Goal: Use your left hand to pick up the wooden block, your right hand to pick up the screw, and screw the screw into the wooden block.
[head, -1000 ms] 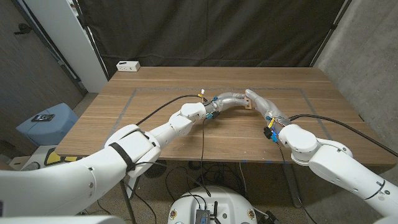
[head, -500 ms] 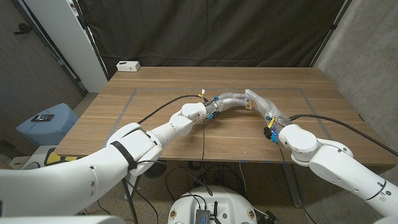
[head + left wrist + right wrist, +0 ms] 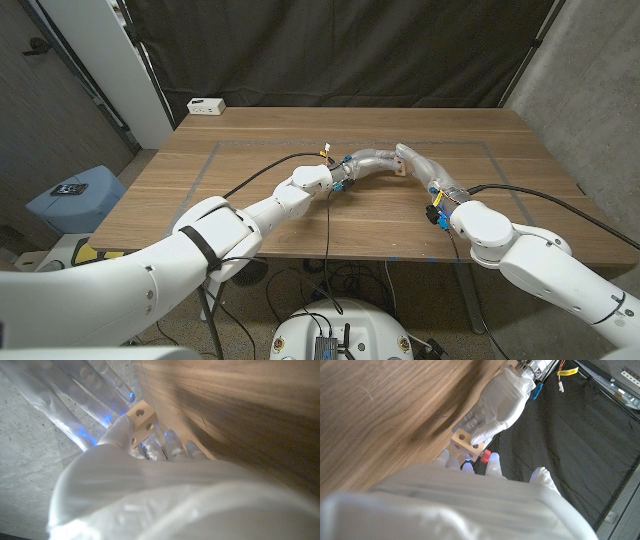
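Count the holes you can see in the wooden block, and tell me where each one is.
4 in the right wrist view, two on each of two faces of the wooden block held by the left hand, near the red screw. Other faces may hide more.

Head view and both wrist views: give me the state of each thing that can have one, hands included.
wooden block: held off the table, holes showing.
left hand: grips the wooden block.
screw: red part at the block's side, right fingers around it.
right hand: open around the screw at the block.
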Robot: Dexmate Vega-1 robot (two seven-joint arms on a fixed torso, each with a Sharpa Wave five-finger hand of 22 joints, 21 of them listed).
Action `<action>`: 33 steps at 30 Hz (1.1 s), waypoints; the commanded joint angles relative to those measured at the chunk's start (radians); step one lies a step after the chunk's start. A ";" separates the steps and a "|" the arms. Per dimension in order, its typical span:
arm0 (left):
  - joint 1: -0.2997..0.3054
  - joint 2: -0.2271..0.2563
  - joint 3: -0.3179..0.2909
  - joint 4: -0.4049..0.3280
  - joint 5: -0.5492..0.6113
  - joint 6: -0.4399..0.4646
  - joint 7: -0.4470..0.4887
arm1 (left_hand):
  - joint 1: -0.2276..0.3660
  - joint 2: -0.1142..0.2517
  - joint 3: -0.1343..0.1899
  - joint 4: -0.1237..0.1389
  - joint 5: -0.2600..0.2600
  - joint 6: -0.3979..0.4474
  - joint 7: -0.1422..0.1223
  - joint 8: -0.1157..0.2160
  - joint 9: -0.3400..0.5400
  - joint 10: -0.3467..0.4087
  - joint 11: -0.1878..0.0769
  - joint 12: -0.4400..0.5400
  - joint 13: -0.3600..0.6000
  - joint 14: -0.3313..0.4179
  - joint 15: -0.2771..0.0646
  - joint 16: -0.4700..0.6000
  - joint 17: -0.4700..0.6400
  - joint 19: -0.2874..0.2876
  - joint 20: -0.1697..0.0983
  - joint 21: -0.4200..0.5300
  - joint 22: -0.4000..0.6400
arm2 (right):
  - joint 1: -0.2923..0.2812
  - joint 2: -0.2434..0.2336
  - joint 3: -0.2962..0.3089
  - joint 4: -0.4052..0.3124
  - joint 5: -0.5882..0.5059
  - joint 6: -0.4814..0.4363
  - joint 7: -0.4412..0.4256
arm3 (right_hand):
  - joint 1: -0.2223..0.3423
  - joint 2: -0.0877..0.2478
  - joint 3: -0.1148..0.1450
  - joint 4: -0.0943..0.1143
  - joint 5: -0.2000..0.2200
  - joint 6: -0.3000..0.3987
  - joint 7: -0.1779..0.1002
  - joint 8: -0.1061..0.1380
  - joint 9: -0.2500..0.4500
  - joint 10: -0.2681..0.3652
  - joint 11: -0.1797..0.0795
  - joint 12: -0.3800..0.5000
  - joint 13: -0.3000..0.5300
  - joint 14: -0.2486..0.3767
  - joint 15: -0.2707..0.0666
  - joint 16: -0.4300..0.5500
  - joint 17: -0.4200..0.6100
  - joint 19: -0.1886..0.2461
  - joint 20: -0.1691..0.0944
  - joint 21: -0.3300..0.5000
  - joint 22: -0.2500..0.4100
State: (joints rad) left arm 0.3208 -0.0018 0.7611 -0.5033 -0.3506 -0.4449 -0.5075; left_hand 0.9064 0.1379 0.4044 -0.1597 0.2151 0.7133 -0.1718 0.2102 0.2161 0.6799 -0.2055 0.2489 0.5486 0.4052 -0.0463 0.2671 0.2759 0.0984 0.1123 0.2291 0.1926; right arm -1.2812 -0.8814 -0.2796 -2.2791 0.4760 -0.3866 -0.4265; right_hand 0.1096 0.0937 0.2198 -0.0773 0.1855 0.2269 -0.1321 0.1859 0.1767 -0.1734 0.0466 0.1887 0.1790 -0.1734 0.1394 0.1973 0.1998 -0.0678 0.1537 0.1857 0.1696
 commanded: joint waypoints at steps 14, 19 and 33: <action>-0.001 0.005 0.006 -0.022 0.007 0.014 0.003 | 0.005 0.009 0.000 0.004 0.006 0.007 0.000 0.007 0.004 0.009 0.000 0.004 0.002 0.009 -0.064 0.009 0.003 0.008 0.005 0.004 0.003 | -0.007 -0.016 0.046 0.034 0.006 0.014 0.010 | -0.001 0.001 0.009 0.001 0.010 -0.001 0.007 -0.003 0.003 -0.137 0.004 0.005 0.003 -0.174 0.008 0.005 0.002 -0.001 -0.001 0.007 0.003; 0.001 0.010 0.007 -0.032 0.009 0.020 0.006 | 0.004 0.010 0.000 0.005 0.006 0.007 0.001 0.007 0.004 0.009 0.001 0.004 0.002 0.009 -0.065 0.010 0.003 0.008 0.005 0.004 0.003 | 0.009 -0.014 0.040 0.055 0.006 0.023 0.025 | -0.002 0.000 0.009 0.001 0.010 -0.008 0.005 -0.005 0.002 -0.141 0.001 0.003 0.003 -0.176 0.008 0.005 0.003 -0.003 0.000 0.006 0.003; -0.013 -0.005 0.008 0.004 0.007 0.015 0.000 | 0.003 0.010 0.000 0.006 0.006 0.006 0.000 0.007 0.004 0.009 0.001 0.004 0.002 0.009 -0.067 0.010 0.004 0.008 0.004 0.004 0.003 | 0.044 -0.013 0.024 0.087 0.005 0.033 0.053 | -0.004 -0.002 0.009 0.001 0.010 -0.028 -0.006 -0.011 0.002 -0.147 -0.003 0.001 0.003 -0.181 0.009 0.003 0.003 -0.006 0.001 0.005 0.003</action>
State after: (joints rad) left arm 0.3208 0.0056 0.7674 -0.5301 -0.3434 -0.4249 -0.5028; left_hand 0.9070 0.1372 0.4045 -0.1597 0.2149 0.7124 -0.1716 0.2104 0.2164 0.6763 -0.2056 0.2449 0.5495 0.4052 -0.0463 0.2671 0.2759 0.0984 0.1123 0.2291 0.1926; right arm -1.2594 -0.8944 -0.2455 -2.2143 0.4806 -0.3608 -0.3937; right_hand 0.1096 0.0937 0.2198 -0.0773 0.1855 0.2049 -0.1358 0.1771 0.1768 -0.1734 0.0466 0.1887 0.1790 -0.1734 0.1394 0.1973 0.2000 -0.0678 0.1536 0.1857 0.1696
